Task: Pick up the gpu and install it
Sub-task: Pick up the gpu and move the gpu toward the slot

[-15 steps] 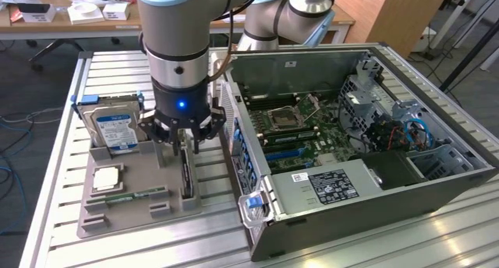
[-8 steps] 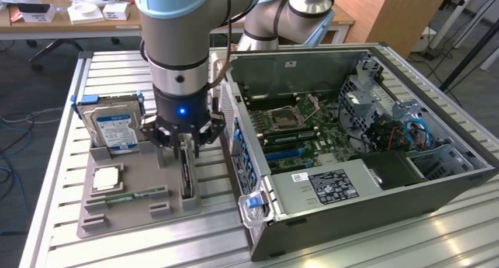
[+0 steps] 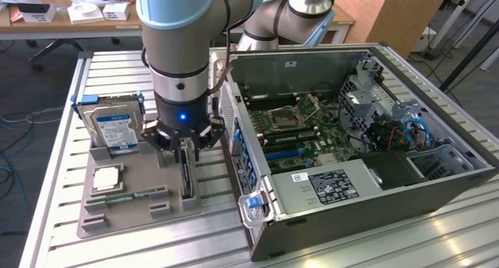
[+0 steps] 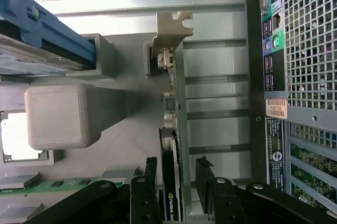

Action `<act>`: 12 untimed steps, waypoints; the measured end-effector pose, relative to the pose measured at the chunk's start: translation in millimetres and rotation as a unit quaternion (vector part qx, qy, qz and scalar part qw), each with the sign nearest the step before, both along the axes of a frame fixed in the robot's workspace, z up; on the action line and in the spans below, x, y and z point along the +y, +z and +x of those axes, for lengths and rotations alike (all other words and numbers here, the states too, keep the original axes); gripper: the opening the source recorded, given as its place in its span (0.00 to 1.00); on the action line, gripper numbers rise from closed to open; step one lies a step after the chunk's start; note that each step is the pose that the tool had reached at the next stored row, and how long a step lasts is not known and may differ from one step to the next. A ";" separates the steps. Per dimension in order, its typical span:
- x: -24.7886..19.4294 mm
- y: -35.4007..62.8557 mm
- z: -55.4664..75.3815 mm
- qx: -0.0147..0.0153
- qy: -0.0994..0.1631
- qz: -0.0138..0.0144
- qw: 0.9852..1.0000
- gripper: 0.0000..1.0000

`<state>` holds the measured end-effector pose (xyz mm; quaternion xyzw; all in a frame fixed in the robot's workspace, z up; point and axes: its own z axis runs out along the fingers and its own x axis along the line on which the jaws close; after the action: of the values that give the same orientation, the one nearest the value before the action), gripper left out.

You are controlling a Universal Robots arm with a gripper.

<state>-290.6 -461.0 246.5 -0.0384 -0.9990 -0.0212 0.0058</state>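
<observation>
We judge the pick-up step to be in hand; nothing has been lifted yet. The gpu (image 4: pixel 171 192) stands on its long edge in a slot of the grey holder tray (image 3: pixel 125 218), along the tray edge nearest the computer case (image 3: pixel 374 221). Its pale metal bracket (image 4: pixel 171 29) is at the far end of that slot. The tray rests on the slatted table (image 3: pixel 117 63), just beside the open case.

The gripper (image 3: pixel 186 145) hangs directly over the card with its jaws released. In the wrist view its fingers (image 4: pixel 150 174) straddle the card's top edge, one on each face, and we see a gap on either side, so nothing is grasped.

As we read it, a sound grip calls for the fingers to sit low enough to catch both flat faces and stay square to the card. It should then come straight up out of the slot, without twisting.

The hard drive (image 3: pixel 117 125) stands at the tray's far corner, well apart from the gripper.
</observation>
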 end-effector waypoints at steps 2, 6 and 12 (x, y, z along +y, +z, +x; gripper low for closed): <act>0.0 -0.6 0.0 0.000 0.000 0.000 1.000 0.43; 0.0 -2.8 0.0 0.000 0.001 0.000 1.000 0.43; 0.1 -5.1 -1.4 0.000 0.002 0.000 1.000 0.43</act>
<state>-292.0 -461.0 241.4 -0.0367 -0.9991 -0.0212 0.0057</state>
